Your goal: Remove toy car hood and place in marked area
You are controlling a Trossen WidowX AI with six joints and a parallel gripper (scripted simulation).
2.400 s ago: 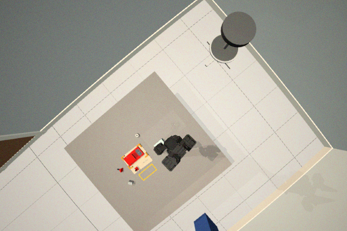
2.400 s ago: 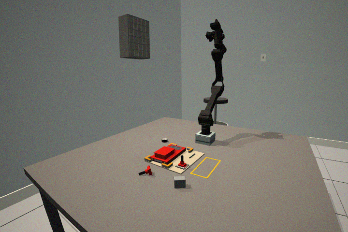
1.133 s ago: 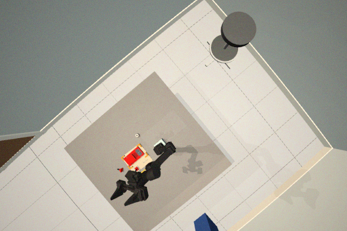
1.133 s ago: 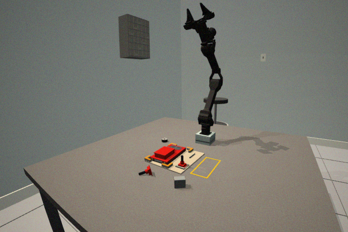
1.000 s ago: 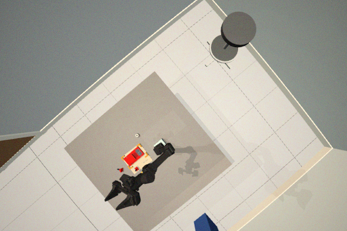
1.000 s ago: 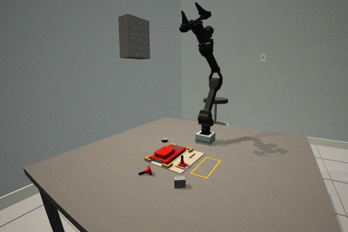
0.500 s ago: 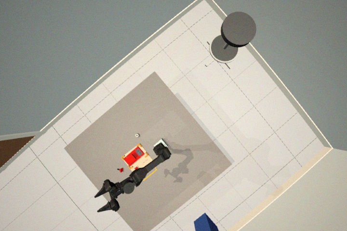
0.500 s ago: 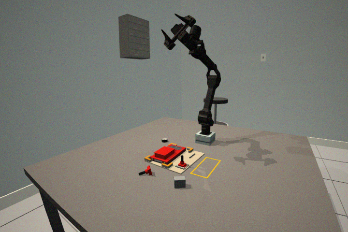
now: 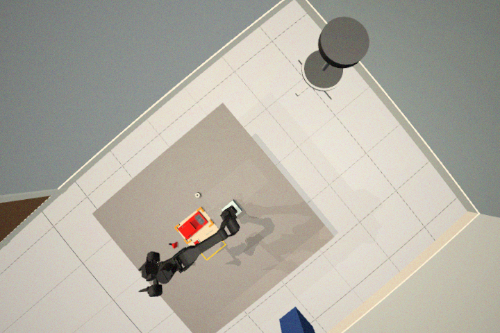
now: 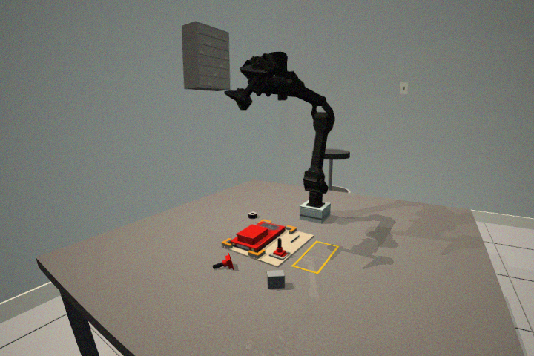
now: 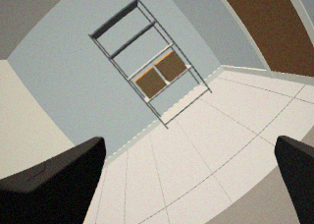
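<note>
So the red toy car [image 10: 256, 236] sits on its pale wooden base plate [image 10: 291, 245], and as far as I can tell the hood is on it, the flat grey-and-red bit at the end nearest the arm's base. Honestly it's too small here to pick out its edges. The yellow-outlined rectangle [image 10: 315, 256] marking the drop zone lies just beside the plate, on the side away from the car, with nothing inside it.

The black end effector [image 10: 239, 99] is way up above the car, fingers spread wide and holding nothing.

Judging from that, the step in hand is just the approach. I'd bring the wrist down and tip it until the fingers point at the bench, line them up across the hood's short sides, and only then descend. There's a small red-and-black upright piece [image 10: 279, 248] on the plate next to the car, so come in from straight above rather than sweeping sideways.

View differences: the exterior shot shows how high the arm is. The top view flattens that and has the arm covering part of the rectangle. The wrist camera shows only both finger tips far apart, the floor and a metal shelf unit [image 11: 149, 62]; no car at all.
</note>
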